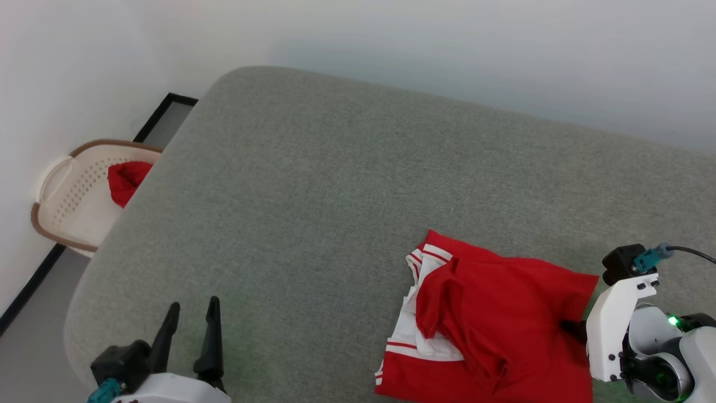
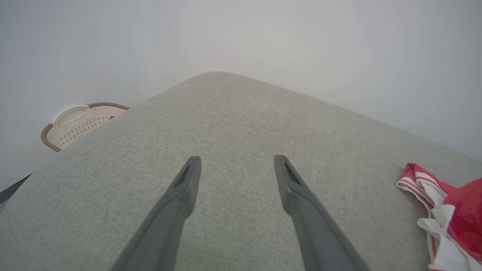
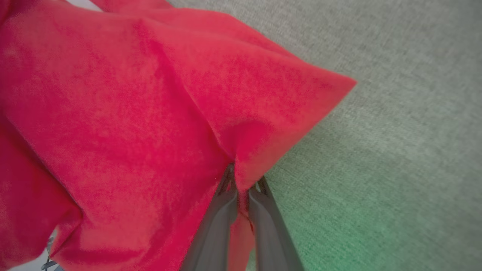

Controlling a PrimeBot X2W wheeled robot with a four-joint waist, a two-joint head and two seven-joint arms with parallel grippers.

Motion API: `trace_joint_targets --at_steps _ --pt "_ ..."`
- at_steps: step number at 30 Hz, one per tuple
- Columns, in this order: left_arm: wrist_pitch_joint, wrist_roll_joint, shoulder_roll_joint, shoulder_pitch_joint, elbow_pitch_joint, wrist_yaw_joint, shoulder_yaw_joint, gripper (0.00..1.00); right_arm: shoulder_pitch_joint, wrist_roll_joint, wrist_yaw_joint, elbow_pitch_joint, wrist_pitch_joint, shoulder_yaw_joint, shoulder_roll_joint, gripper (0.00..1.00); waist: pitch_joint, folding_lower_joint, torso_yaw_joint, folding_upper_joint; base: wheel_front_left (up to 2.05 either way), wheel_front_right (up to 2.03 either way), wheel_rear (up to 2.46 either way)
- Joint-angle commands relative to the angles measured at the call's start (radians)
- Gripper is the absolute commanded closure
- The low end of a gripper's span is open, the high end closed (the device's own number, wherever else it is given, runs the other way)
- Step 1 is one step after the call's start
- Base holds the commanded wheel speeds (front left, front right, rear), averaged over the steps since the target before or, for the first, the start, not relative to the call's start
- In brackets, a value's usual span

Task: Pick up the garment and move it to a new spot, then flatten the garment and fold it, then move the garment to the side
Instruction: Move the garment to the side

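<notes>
Two long dark fingers [image 3: 222, 218] of the right end effector [image 3: 244, 180] are clenching on a fold at the rim of the large red jersey garment [image 1: 503, 324] with white sleeves and red-white striped trim. The red cloth is puckering up between the tips, so the end effector is grasping the garment.

From that pinch the garment is spreading away to the robot's left, lying crumpled and half doubled over near the right end of the near edge of the grey fabric-covered bed [image 1: 335, 168]. Its striped white part is facing the bed's middle. Its long axis is running roughly from the near edge toward the far edge, though the bunching is making this hard to judge.

The left end effector [image 1: 194, 305] is hovering released, fingers spread, over the near left corner, well apart from the garment. The right arm is therefore the nearer one. Any carry to a new spot is likely heading leftward over bare grey fabric.

Off the bed's left edge, a beige perforated plastic basket [image 1: 72, 190] is holding a small red cloth bundle [image 1: 127, 179].
</notes>
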Motion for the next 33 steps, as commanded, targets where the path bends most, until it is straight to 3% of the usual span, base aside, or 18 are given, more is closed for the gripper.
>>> trace_joint_targets --at_steps 1,20,33 --pt "0.000 0.002 -0.003 0.002 -0.004 -0.003 0.003 0.00 0.002 0.001 -0.001 0.000 0.003 0.010 -0.010 1.00 -0.009 0.0000 -0.008 0.0000 0.00 0.00 0.00" --pt "0.000 0.010 0.017 0.002 -0.034 -0.003 -0.004 0.00 -0.137 -0.026 -0.001 -0.192 0.051 0.102 -0.170 1.00 -0.051 0.0000 -0.110 0.0000 0.00 0.00 0.00" --pt "0.000 0.039 0.043 -0.076 -0.097 -0.003 -0.037 0.00 -0.266 0.005 -0.001 -0.243 0.038 0.107 -0.322 1.00 0.029 0.0000 -0.238 0.0000 0.00 0.00 0.00"
